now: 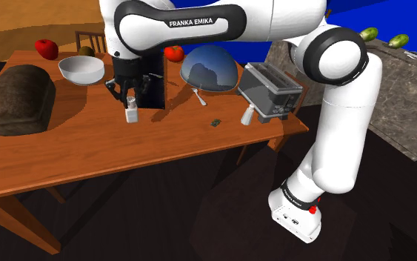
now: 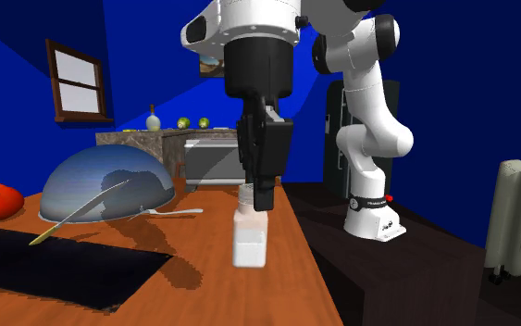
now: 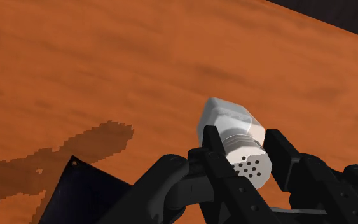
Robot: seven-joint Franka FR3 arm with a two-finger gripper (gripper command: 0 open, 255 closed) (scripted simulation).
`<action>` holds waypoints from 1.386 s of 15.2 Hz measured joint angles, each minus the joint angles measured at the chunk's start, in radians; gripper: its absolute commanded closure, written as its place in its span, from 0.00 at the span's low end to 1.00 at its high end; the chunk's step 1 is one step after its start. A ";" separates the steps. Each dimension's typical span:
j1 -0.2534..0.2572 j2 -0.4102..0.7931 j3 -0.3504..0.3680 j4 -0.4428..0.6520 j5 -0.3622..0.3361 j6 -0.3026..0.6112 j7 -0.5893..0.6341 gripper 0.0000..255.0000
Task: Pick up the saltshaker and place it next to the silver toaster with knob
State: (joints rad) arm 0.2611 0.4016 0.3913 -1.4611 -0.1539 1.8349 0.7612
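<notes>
The end effector point(image 1: 130, 100) hung straight down over the wooden tabletop point(image 1: 88, 159), its two black fingers point(image 3: 210, 141) closed narrowly on the capped top of the white saltshaker point(image 1: 132, 113), one on each side of the perforated lid. In the wrist view the saltshaker point(image 3: 229, 124) sat clasped between them, its body pointing away toward the wood. In the second exterior view the end effector point(image 2: 256, 193) gripped the saltshaker point(image 2: 250, 239) near the tabletop's front edge; whether its base touched the wood could not be told. The saltshaker stood just beside a black mat point(image 1: 155, 87), on the side toward the shoulder view's left. The silver toaster point(image 1: 273, 87) sat well apart from it, near the tabletop's end at the shoulder view's right, with a second small white shaker point(image 1: 248, 113) just in front of it. Between mat and toaster lay a clear bluish dome point(image 1: 209, 68) and a fork point(image 1: 198, 95). A white bowl point(image 1: 81, 70) and a dark loaf point(image 1: 20, 100) rested farther toward the shoulder view's left
</notes>
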 measured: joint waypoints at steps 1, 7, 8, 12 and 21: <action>0.001 -0.003 0.001 0.010 0.001 -0.013 -0.001 1.00; 0.007 -0.003 0.003 0.092 0.003 -0.094 -0.004 1.00; 0.010 0.000 0.004 0.109 0.002 -0.108 -0.003 1.00; 0.017 0.007 0.004 0.173 0.000 -0.166 -0.006 1.00; 0.039 0.038 0.004 0.341 -0.010 -0.303 -0.009 1.00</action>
State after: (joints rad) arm 0.3004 0.4395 0.3957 -1.1197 -0.1641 1.5324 0.7520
